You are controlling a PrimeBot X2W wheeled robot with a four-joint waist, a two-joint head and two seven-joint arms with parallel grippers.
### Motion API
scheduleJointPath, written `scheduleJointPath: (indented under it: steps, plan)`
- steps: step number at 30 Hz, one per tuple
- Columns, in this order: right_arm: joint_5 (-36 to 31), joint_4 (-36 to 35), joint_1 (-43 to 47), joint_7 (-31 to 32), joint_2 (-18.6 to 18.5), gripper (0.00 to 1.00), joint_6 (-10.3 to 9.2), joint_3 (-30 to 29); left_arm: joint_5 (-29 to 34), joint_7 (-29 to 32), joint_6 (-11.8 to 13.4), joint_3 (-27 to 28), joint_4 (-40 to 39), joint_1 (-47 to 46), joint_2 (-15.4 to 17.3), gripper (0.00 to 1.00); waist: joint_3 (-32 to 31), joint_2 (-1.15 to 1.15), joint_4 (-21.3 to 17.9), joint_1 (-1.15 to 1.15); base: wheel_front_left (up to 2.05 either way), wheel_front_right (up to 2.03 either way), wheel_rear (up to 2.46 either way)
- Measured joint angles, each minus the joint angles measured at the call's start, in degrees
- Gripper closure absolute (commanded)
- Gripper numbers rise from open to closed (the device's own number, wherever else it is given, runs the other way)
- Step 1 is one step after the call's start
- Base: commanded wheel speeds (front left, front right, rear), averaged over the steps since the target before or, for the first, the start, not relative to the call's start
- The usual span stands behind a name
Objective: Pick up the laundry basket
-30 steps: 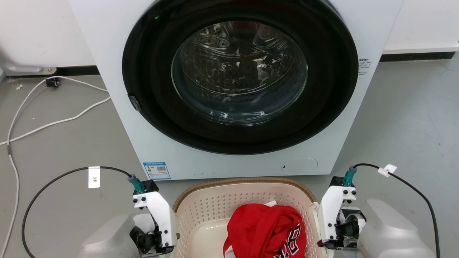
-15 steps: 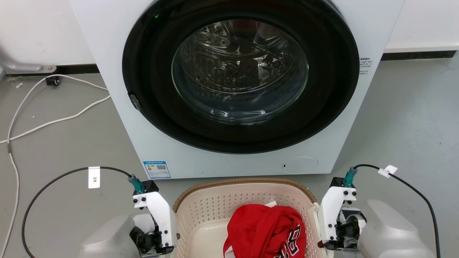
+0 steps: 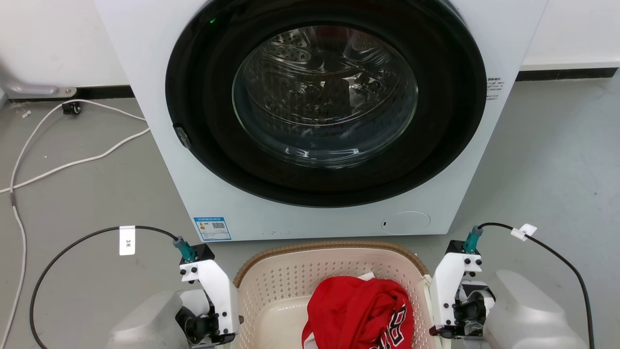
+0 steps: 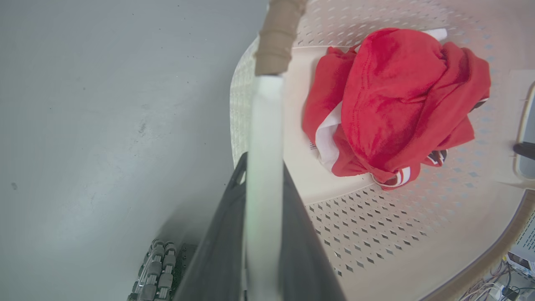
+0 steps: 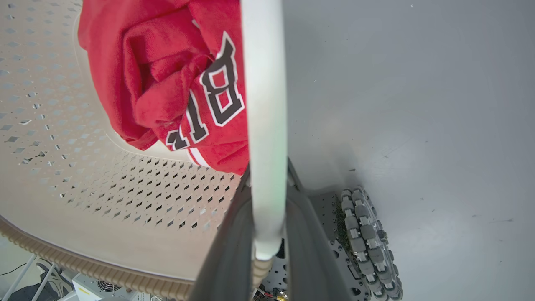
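Basket: the laundry basket [image 3: 329, 245] sits between my 2 arms, just in front of the washing machine [image 3: 160, 97], with a red shirt [image 3: 358, 305] inside.
Left side: my left gripper [image 4: 263, 167] has its jaws narrow, clamped on the left handle [image 4: 265, 117].
Right side: my right gripper [image 5: 267, 175] has its jaws narrow, clamped on the right handle [image 5: 263, 83].
Done: both grips look set, 1 per handle.
Left to do: the lift itself; I cannot tell whether the base is off the floor [image 5: 418, 104].

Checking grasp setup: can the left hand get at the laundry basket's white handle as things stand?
Likely yes: the left hand looks closed on the white handle of the laundry basket, one finger each side, nothing in between.
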Motion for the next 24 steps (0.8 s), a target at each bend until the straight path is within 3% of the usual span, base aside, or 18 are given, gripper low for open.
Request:
scheduleJointPath:
  steps: [24]
  plan:
    - [-0.21, 0.00, 0.35, -0.08, 0.00, 1.00, 0.00, -0.26, -0.48, -0.59, 0.00, -0.66, -0.10, 0.00, 0.08, 1.00, 0.02, 0.00, -0.02, 0.00, 0.00, 0.00, 0.00]
